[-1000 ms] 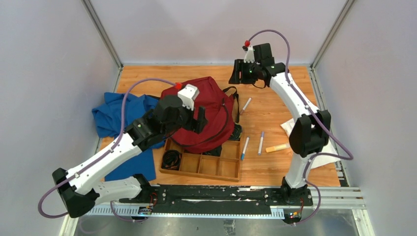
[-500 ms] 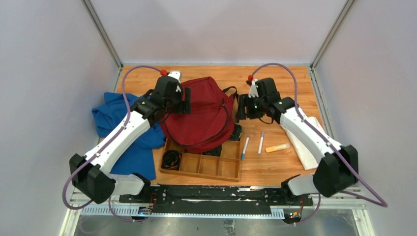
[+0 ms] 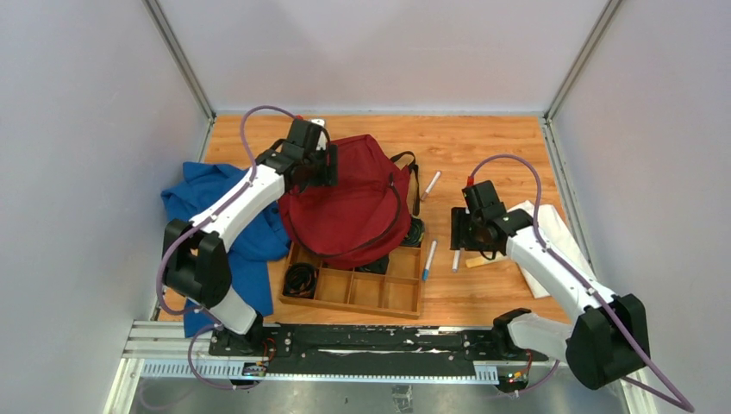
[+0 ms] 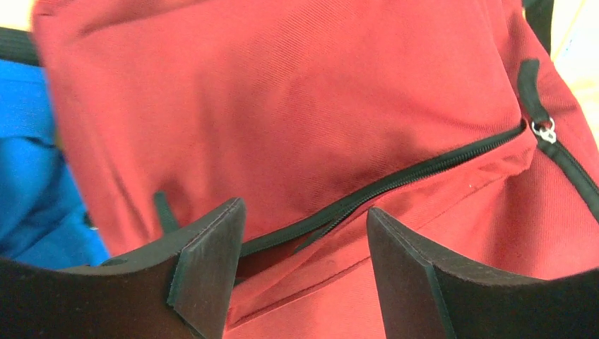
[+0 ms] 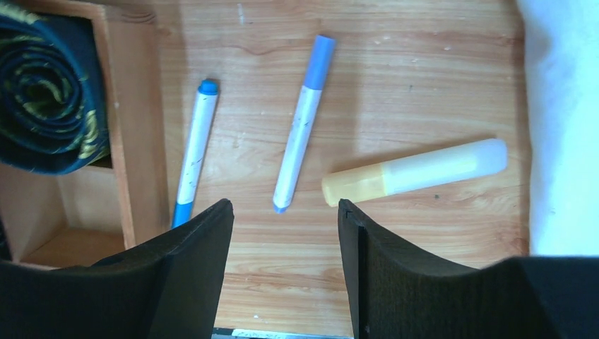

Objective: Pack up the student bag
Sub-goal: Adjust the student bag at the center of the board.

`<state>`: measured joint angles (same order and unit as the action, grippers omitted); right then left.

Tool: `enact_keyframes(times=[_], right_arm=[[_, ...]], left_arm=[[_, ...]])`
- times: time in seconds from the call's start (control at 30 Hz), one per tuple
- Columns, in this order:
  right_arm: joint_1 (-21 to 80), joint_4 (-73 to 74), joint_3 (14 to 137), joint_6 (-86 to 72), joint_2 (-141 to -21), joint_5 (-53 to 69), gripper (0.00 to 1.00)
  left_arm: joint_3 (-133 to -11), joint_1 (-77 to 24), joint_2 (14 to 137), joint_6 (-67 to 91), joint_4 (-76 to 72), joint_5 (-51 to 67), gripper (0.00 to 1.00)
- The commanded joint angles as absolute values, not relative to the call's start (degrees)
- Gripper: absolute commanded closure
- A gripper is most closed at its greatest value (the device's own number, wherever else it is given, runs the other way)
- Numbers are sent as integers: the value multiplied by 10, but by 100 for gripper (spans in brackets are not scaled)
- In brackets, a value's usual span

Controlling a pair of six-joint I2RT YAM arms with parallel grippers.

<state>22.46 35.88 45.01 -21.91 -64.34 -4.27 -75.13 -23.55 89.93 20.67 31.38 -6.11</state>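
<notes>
- Bag is lying flat mid-table. Its near edge is overlapping the far side of the tray, and the cloth is touching it on the left.
- Left gripper is hovering low over the bag's far-left part, jaws apart with nothing between them. The zipper is running right under the gap.
- Right gripper is hanging over the table beside the tray, jaws apart and empty. The purple marker is lying just ahead of the gap, with the blue marker and highlighter to either side.
- Bag is looking soft, limp and light. Likely sagging and folding when lifted, and not keeping its mouth open by itself.
- Best hold is probably pinching the fabric lip beside the zipper, or taking the pull. Smooth panels are giving little to pinch.
- Can't tell how far the zipper is open.
</notes>
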Motion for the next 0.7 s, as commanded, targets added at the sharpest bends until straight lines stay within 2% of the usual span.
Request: enact_keyframes(times=[0.0, 0.27, 0.33, 0.47, 0.67], right_arm=[[207, 371, 451, -217, -670, -69, 40], [207, 354, 494, -211, -786, -29, 46], [207, 352, 503, -213, -802, -25, 48], [207, 336, 511, -213, -766, 38, 46], [208, 331, 546, -277, -655, 145, 42]], left_arm=[[-763, -237, 925, 180, 301, 50, 31], [-682, -284, 895, 212, 247, 132, 32], [-688, -301, 894, 211, 253, 157, 29], [-698, -308, 852, 204, 266, 149, 25], [-697, -286, 778, 197, 287, 52, 19]])
